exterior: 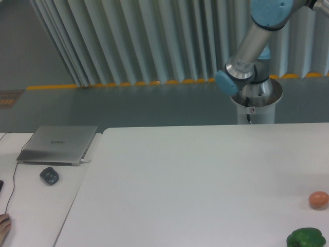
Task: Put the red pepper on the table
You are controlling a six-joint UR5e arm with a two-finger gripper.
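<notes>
While the fingers sit out of frame (state unknowable), the table (195, 175) holds one green pepper (306, 238).

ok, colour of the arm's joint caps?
Light blue joint caps, clearest in the fixed camera view.

Table (195, 175): fills the centre and right.
Green pepper (306, 238): near right corner of it.
Egg-shaped thing (318, 199): just behind the pepper.
Laptop (58, 144): on the left desk (31, 206), mouse (49, 175) before it.

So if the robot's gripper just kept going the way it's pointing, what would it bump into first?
That can't be told: the gripper is out of frame. Only the arm shows, rising past the top edge behind the table.
</notes>
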